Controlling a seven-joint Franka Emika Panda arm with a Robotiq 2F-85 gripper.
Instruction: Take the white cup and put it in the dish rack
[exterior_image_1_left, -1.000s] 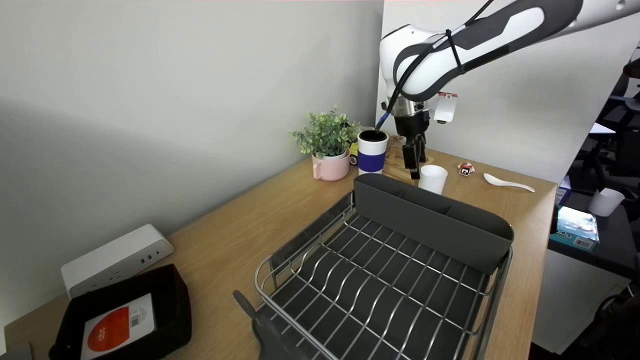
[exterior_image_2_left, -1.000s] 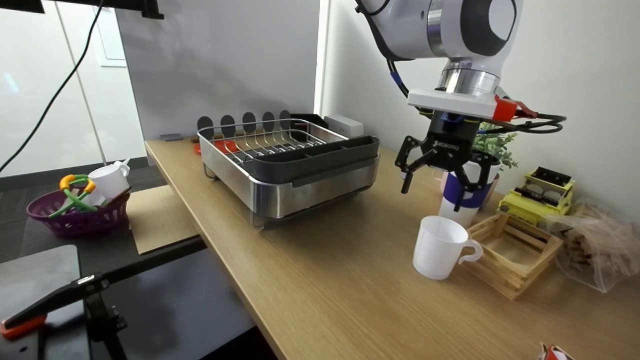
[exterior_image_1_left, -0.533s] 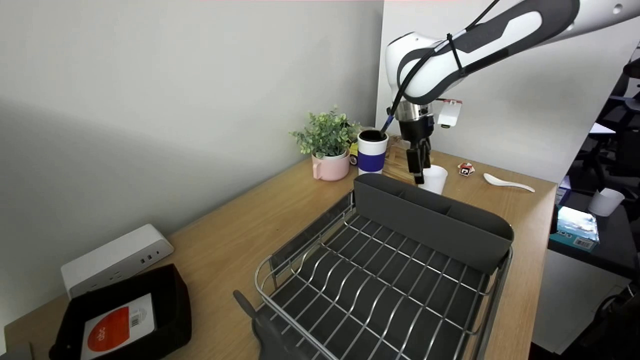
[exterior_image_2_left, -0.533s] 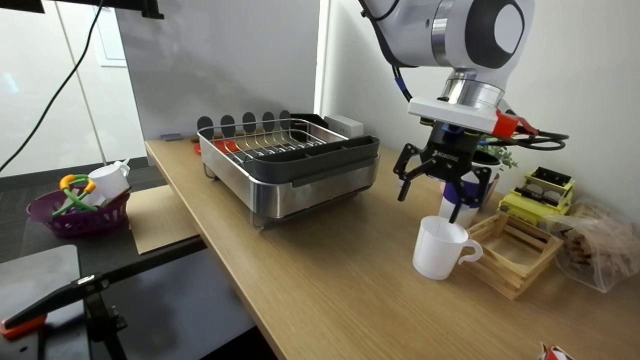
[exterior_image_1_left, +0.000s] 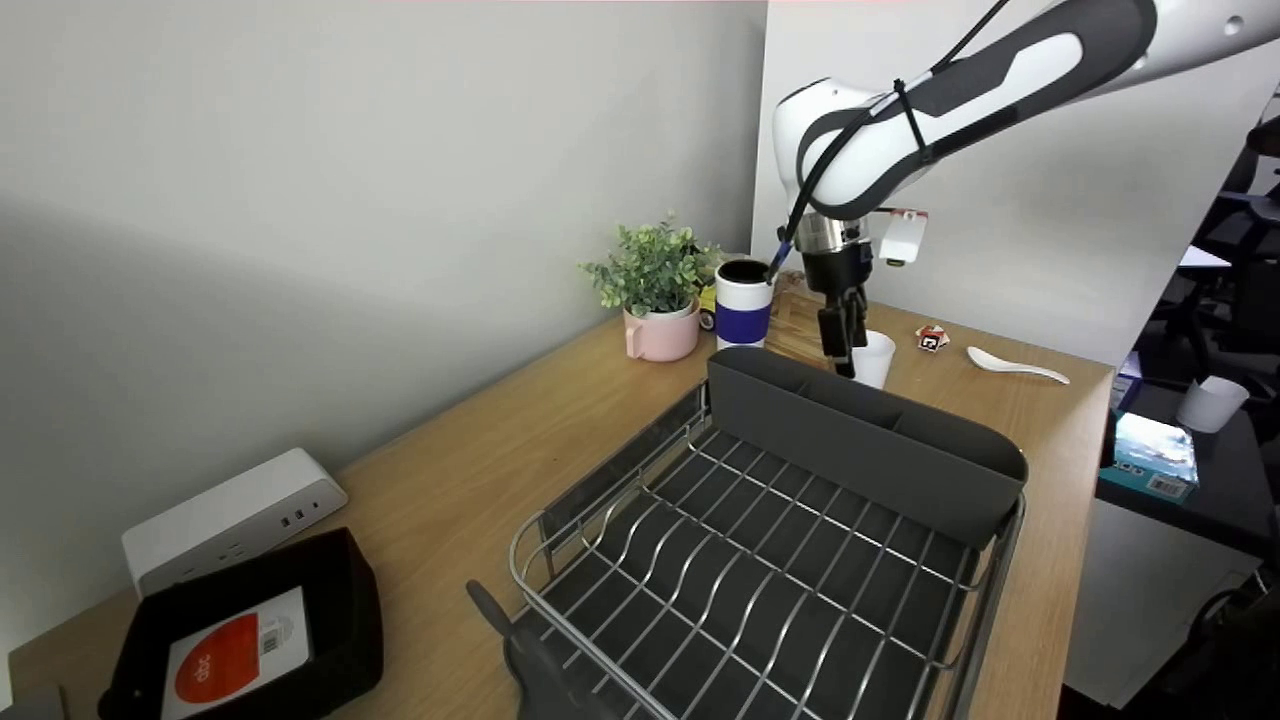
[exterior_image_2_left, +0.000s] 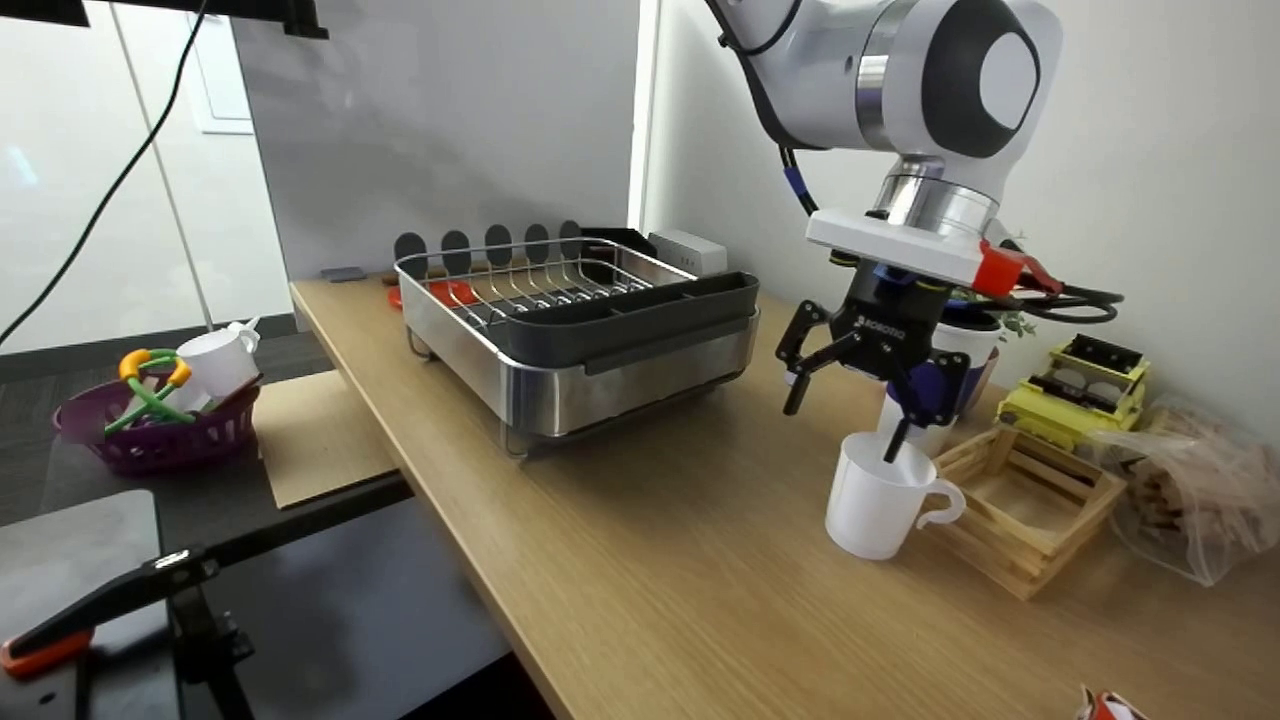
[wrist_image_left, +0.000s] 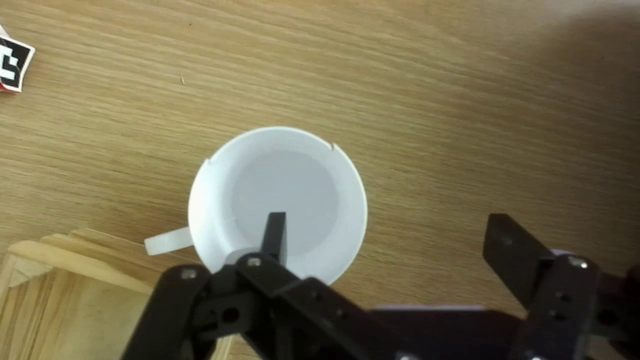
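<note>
The white cup (exterior_image_2_left: 866, 512) stands upright on the wooden table, its handle towards a small wooden crate. My gripper (exterior_image_2_left: 841, 432) hangs over it with jaws wide apart, holding nothing. In the wrist view, one of the fingers (wrist_image_left: 275, 235) overlaps the mouth of the white cup (wrist_image_left: 305, 200), while the opposite fingertip is out beyond the rim over the table. Whether the near finger dips below the rim I cannot tell. The dish rack (exterior_image_2_left: 545, 405), dark grey with metal wires, sits farther along the table; in an exterior view the dish rack (exterior_image_1_left: 860, 440) partly hides the cup's base.
Close to the cup stand the wooden crate (exterior_image_2_left: 1030, 540), a blue-banded tumbler (exterior_image_1_left: 743, 305) and a pink plant pot (exterior_image_1_left: 663, 335). A white spoon (exterior_image_1_left: 1015, 367) and a small marker block (exterior_image_1_left: 931, 338) lie nearby. A black tray (exterior_image_1_left: 350, 610) is beyond the rack.
My gripper has come down towards the white cup and shifted a little sideways, so one finger now overlaps its mouth. The jaws stay wide; cup and rack have not moved.
</note>
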